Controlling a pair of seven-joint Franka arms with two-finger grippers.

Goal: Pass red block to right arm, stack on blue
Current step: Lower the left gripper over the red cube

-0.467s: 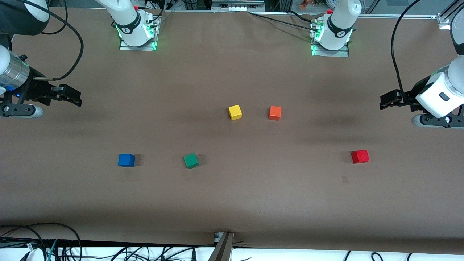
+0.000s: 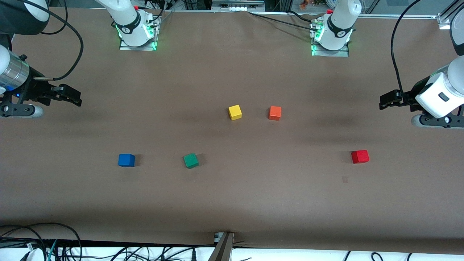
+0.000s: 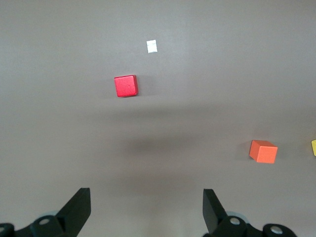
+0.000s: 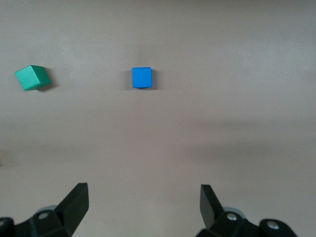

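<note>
The red block (image 2: 360, 156) lies on the brown table toward the left arm's end; it also shows in the left wrist view (image 3: 126, 86). The blue block (image 2: 126, 160) lies toward the right arm's end, and shows in the right wrist view (image 4: 141, 78). My left gripper (image 2: 385, 100) hangs open and empty above the table's end, well apart from the red block; its fingertips (image 3: 79, 203) stand wide. My right gripper (image 2: 75, 98) hangs open and empty above the other end, apart from the blue block; its fingertips (image 4: 77, 197) stand wide.
A green cube (image 2: 190, 160) lies beside the blue block toward the table's middle. A yellow cube (image 2: 235, 112) and an orange cube (image 2: 274, 113) lie mid-table, farther from the front camera. A small pale tape mark (image 2: 344, 179) lies near the red block.
</note>
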